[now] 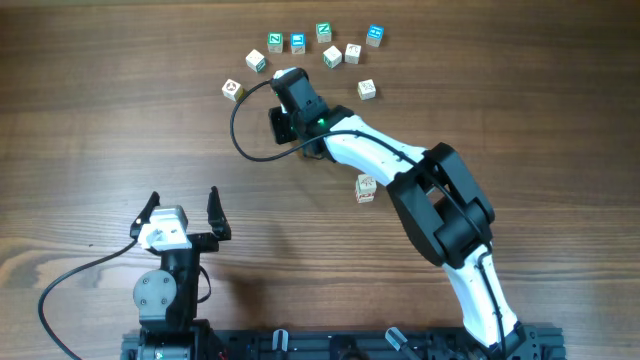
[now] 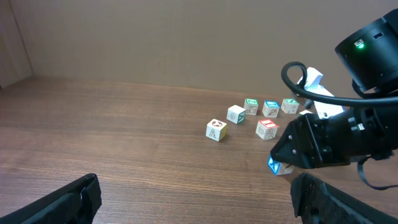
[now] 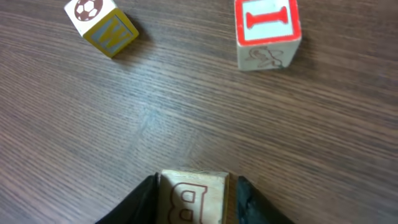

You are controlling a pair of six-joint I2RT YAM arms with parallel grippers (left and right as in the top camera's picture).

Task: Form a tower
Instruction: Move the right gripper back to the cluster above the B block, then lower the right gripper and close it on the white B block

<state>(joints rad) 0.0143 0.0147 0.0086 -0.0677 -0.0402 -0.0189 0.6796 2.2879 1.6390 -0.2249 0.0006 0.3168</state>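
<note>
**Right gripper [image 1: 287,77] among loose cubes [image 1: 333,57]; tower [image 1: 365,188] behind**

Fingers [image 3: 140,206] close on both sides of B cube [image 3: 191,198], resting on table [image 1: 100,120]; clamped or not, cannot tell. Tower upright beside right arm [image 1: 380,155], back toward base and rightward of gripper; nearer right than left.

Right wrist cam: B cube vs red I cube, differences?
B cube: dark outlined letter; I cube: solid red letter, red border. B cube sits between the fingers of the right gripper; I cube lies loose, farther off. Both are pale wooden cubes.
</note>
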